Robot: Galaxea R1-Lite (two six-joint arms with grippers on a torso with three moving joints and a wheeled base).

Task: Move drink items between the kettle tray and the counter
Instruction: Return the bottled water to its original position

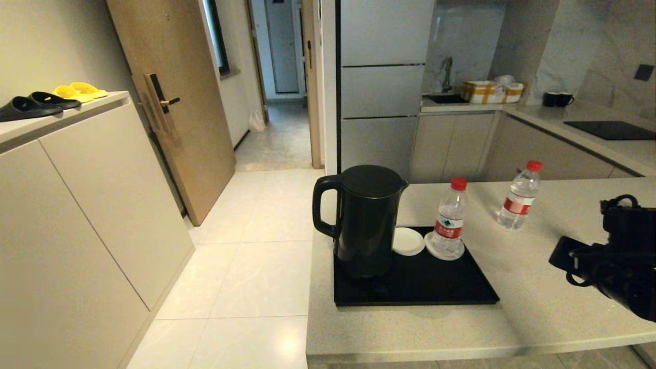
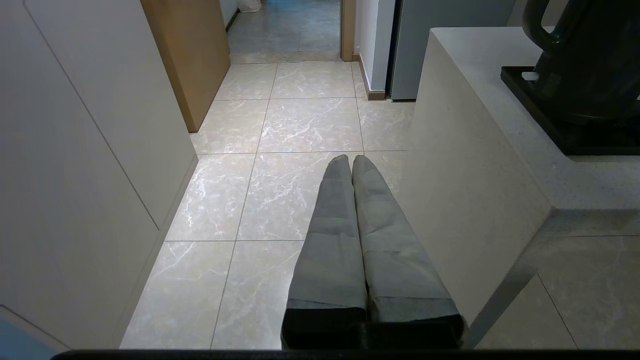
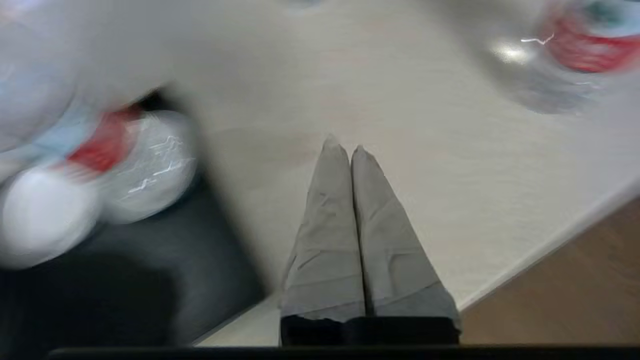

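— Overhead, what shows? 
— One clear ribbed bottle point(image 1: 449, 220) stands on the flat black tray point(image 1: 435, 287), at three o'clock from the kettle point(image 1: 365, 220); another bottle point(image 1: 518, 197) stands on the speckled counter point(image 1: 538, 307).
— And the wrists?
— They show the fingers: right gripper point(image 3: 344, 146) pressed together above the counter, left gripper point(image 2: 350, 161) likewise, over glossy floor tiles point(image 2: 280, 165).

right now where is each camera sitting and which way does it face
Head view: high on the robot, looking down at the counter, kettle tray and two water bottles; the right arm shows.
Left wrist view: low beside the counter, facing the floor tiles; left gripper shut.
Right wrist view: above the counter, facing a tray corner and bottles; right gripper shut.
All three views share the tray.
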